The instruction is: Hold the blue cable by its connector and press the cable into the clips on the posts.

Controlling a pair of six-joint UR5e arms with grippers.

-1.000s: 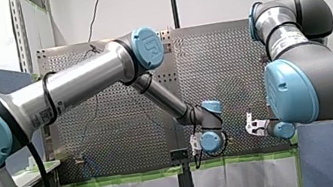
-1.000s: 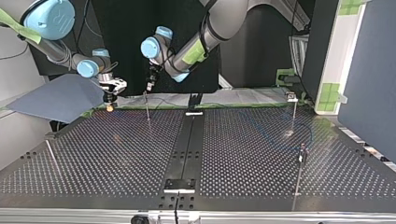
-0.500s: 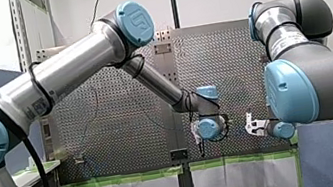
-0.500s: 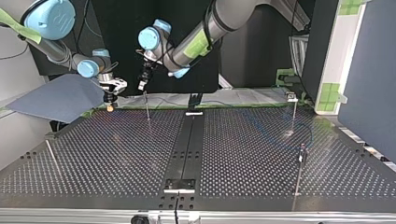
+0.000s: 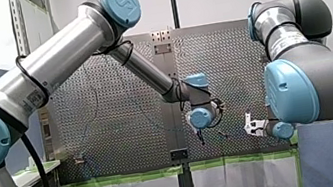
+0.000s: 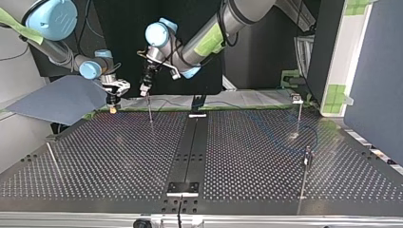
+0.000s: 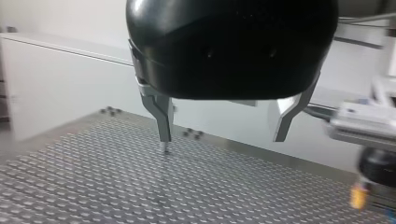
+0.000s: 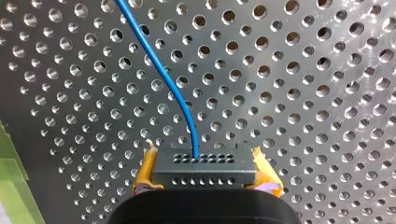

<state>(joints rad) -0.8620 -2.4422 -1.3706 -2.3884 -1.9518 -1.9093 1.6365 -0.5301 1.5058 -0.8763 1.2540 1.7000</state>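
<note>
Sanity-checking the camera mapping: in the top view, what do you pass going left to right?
Blue-grey sheet → my right gripper, clamped on the connector → my left gripper → black centre strip → far post with a clip → white panel with green squares.

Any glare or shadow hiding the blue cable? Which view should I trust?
Right wrist view: evenly lit; the cable stands plain against the table, running from the connector in my right gripper. Top view: the table reflects pale light by the post, and the cable barely shows there. Left wrist view: my left gripper and its black housing block much; only a bit of cable seen, at the lower right corner.
</note>
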